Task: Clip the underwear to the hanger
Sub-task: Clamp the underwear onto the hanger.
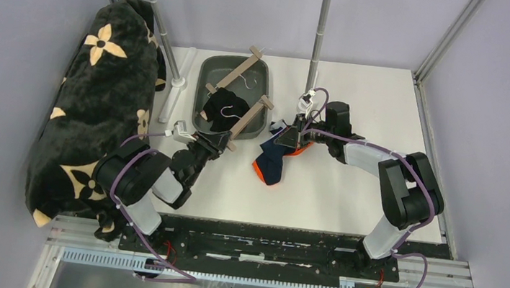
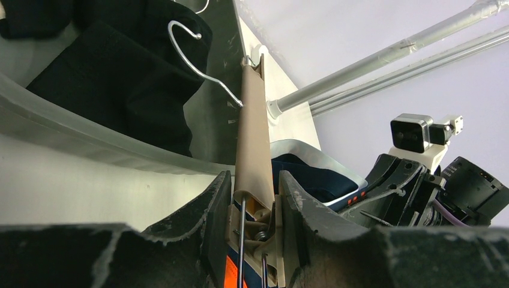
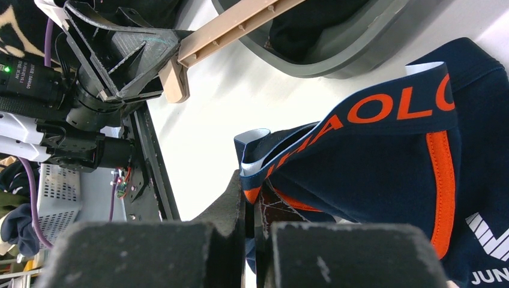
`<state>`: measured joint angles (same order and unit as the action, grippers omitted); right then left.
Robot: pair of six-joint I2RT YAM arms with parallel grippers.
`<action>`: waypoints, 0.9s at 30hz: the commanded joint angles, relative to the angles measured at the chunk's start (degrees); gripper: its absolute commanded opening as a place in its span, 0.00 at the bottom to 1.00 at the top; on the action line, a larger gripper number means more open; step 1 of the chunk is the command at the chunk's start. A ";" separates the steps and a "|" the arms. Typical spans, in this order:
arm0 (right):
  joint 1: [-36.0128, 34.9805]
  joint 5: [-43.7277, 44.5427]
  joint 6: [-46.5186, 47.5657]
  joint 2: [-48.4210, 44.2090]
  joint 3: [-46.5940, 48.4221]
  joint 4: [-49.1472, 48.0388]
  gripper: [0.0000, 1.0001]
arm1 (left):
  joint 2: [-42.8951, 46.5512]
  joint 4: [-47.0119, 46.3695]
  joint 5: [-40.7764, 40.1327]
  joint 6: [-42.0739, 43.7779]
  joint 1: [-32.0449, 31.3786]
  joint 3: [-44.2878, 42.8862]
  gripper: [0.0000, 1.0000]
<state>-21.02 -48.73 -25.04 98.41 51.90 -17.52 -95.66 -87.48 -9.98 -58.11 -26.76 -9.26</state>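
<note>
At my far left a black blanket (image 1: 91,96) with tan flower shapes hangs over the frame beside the bench (image 1: 348,191). My left fingers (image 1: 214,141) are clamped on the near end of the tan hanger (image 1: 249,118). In my left wrist view the bar (image 2: 253,132) runs straight up from between the two fingers (image 2: 225,198), which press on either side of its clip end. The hanger slants away from me over the near right corner of the grey tub (image 1: 206,73), and its wire hook (image 2: 192,60) lies above the black garment (image 1: 224,104) inside. A second hanger (image 1: 238,73) rests across the tub's far half.

Just right of the tub, the underwear (image 1: 273,162) lies on the bench, navy with orange trim and orange letters on the waistband. My right fingers (image 1: 289,139) are pressed together on a fold of that waistband (image 3: 372,174) at its upper end, the cloth pinched between the two fingers (image 3: 240,204). The underwear sits near the hanger's held end but apart from it. Behind my right fingers, a metal pole (image 1: 319,28) stands upright.
</note>
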 commanded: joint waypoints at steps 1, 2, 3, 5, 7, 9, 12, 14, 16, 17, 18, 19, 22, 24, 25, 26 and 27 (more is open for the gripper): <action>-0.35 0.65 1.21 -0.06 0.89 -0.76 0.01 | -0.24 -11.63 -1.04 -1.58 -0.13 -1.00 0.26; -0.33 0.73 1.24 0.00 0.90 -0.72 0.01 | -0.26 -11.61 -0.98 -1.57 -0.08 -1.03 0.28; -0.35 0.76 1.29 0.07 0.89 -0.68 0.01 | -0.29 -11.59 -0.93 -1.58 -0.10 -1.03 0.29; -0.34 0.82 1.36 0.07 1.00 -0.59 0.01 | -0.34 -11.61 -0.93 -1.67 -0.05 -1.03 0.31; -0.33 0.83 1.37 0.11 1.06 -0.50 0.01 | -0.25 -11.60 -0.94 -1.62 -0.05 -1.05 0.34; -0.30 0.87 1.40 0.12 1.03 -0.38 0.01 | -0.25 -11.59 -0.93 -1.58 -0.10 -1.03 0.37; -0.30 1.02 1.63 0.11 1.06 -0.10 0.01 | -0.15 -11.64 -0.95 -1.59 -0.09 -1.03 0.42; -0.27 1.01 1.66 0.13 1.16 0.07 0.01 | -0.19 -11.65 -0.92 -1.57 -0.11 -1.03 0.47; -0.30 1.09 1.83 0.12 1.23 0.31 0.01 | -0.18 -11.58 -0.85 -1.66 -0.11 -1.07 0.52; -0.34 1.16 1.83 0.13 1.24 0.37 0.01 | -0.24 -11.63 -0.88 -1.73 -0.11 -1.11 0.54; -0.34 1.18 1.87 0.12 1.19 0.46 0.01 | -0.25 -11.65 -0.83 -1.72 -0.08 -1.11 0.55; -0.30 1.18 1.93 0.11 1.33 0.54 0.01 | -0.26 -11.61 -0.80 -1.75 -0.11 -1.11 0.55; -0.33 1.18 1.97 0.12 1.30 0.65 0.01 | -0.38 -11.59 -0.82 -1.91 -0.09 -1.14 0.55; -0.26 1.25 2.04 0.11 1.28 0.64 0.01 | -0.41 -11.58 -0.77 -1.86 -0.06 -1.16 0.55; -0.33 1.19 2.06 0.13 1.29 0.69 0.01 | -0.41 -11.65 -0.81 -1.84 -0.10 -1.20 0.55; -0.33 1.23 2.04 0.07 1.28 0.73 0.01 | -0.41 -11.61 -0.76 -1.86 -0.10 -1.20 0.55; -0.34 1.26 2.03 0.11 1.29 0.73 0.01 | -0.41 -11.58 -0.70 -1.94 -0.11 -1.27 0.54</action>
<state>-21.02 -47.70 -24.10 98.43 51.90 -15.68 -95.77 -87.46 -9.98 -58.15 -26.76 -9.39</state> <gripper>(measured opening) 0.045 0.544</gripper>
